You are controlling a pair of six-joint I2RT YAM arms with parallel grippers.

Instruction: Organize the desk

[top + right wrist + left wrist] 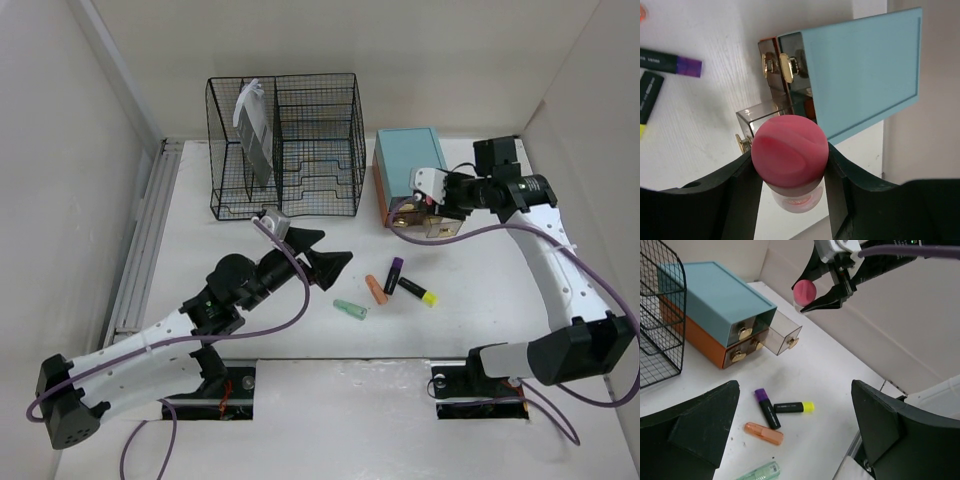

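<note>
On the white desk (300, 340) lie a purple-capped highlighter (393, 275), a yellow-capped one (418, 291), an orange one (376, 289) and a pale green one (350, 309). My left gripper (328, 256) hovers just left of them, open and empty; in its wrist view the left gripper (797, 440) frames the highlighters (768, 408). My right gripper (790, 172) is shut on a small clear container with a round pink cap (790, 150), held above the open clear drawer (756, 119) of the teal-topped drawer box (408, 165). The pink-capped container (804, 290) also shows in the left wrist view.
A black wire-mesh file rack (285, 145) stands at the back left with a grey booklet (253, 135) in one slot. The drawer box (715, 302) has an orange base and brass knobs. White walls enclose the desk on three sides.
</note>
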